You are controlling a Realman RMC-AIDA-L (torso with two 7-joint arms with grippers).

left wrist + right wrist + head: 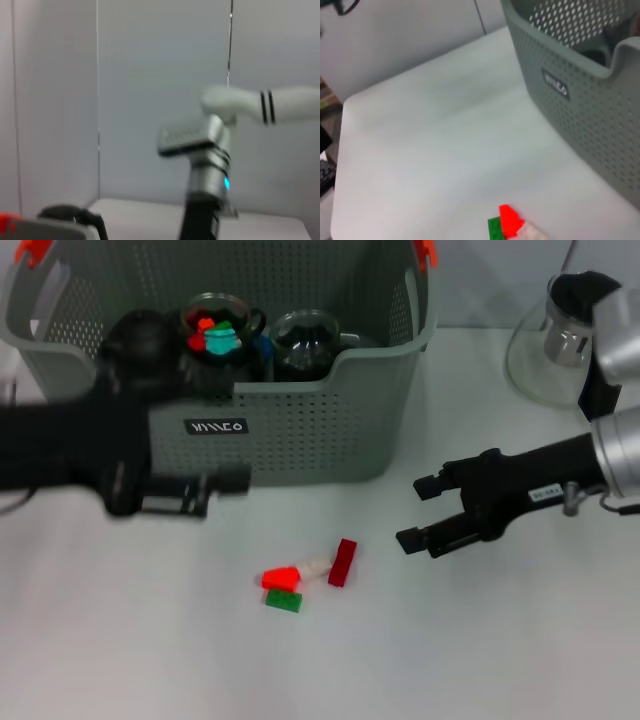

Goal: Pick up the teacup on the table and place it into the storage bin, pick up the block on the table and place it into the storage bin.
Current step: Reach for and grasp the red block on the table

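The grey-green storage bin stands at the back, also seen in the right wrist view. Inside it stand two glass teacups, one holding coloured pieces and one beside it. Blocks lie together on the table in front: an orange-red one, a white one, a dark red one and a green one. The orange-red block also shows in the right wrist view. My right gripper hovers open to the right of the blocks. My left gripper is open and empty, in front of the bin.
A glass teapot with a black handle stands at the back right, close to my right arm. The bin's front wall rises just behind the blocks. The left wrist view shows the wall, my right arm and a bit of the bin's rim.
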